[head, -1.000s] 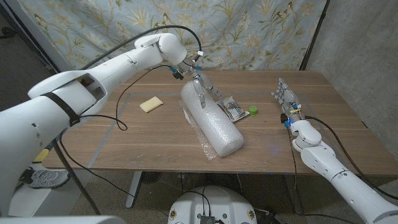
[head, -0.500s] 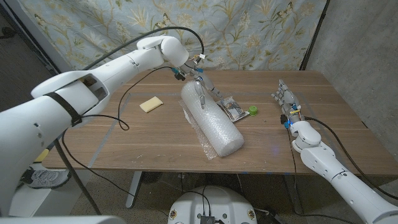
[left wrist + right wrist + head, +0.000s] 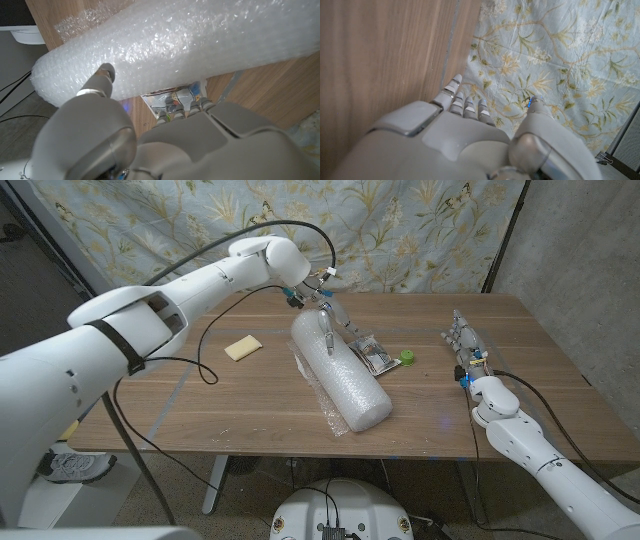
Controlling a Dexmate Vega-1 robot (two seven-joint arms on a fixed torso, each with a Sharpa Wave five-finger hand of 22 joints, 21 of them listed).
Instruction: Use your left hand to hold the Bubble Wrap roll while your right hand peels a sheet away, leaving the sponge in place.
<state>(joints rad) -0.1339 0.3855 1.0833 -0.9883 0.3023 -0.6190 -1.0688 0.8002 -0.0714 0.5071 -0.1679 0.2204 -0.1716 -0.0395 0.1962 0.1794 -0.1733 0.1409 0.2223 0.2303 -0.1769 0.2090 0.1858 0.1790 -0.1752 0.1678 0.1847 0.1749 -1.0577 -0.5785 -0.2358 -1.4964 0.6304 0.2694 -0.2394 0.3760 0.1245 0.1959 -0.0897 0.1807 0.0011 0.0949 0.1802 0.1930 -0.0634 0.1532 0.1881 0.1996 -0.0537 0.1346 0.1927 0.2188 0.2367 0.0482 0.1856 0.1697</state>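
The Bubble Wrap roll (image 3: 340, 370) lies slantwise at the middle of the table, a loose sheet edge spread under its left side. My left hand (image 3: 325, 317) straddles the roll's far end. Its thumb (image 3: 101, 79) hovers over the roll (image 3: 190, 45), and the other fingers (image 3: 187, 97) reach down the far side. The yellow sponge (image 3: 242, 347) lies on the wood left of the roll, apart from it. My right hand (image 3: 462, 345) stands on edge at the table's right side, fingers straight and holding nothing, well away from the roll.
A small clear packet (image 3: 373, 355) and a green cap (image 3: 408, 357) lie just right of the roll's far end. A floral curtain (image 3: 400, 230) hangs behind the table. Bare wood (image 3: 520, 400) lies between the cap and my right hand.
My left arm has swung slightly to the right while its hand stays at the roll's far end. My right hand has edged a little to the right. Roll and sponge have not moved.
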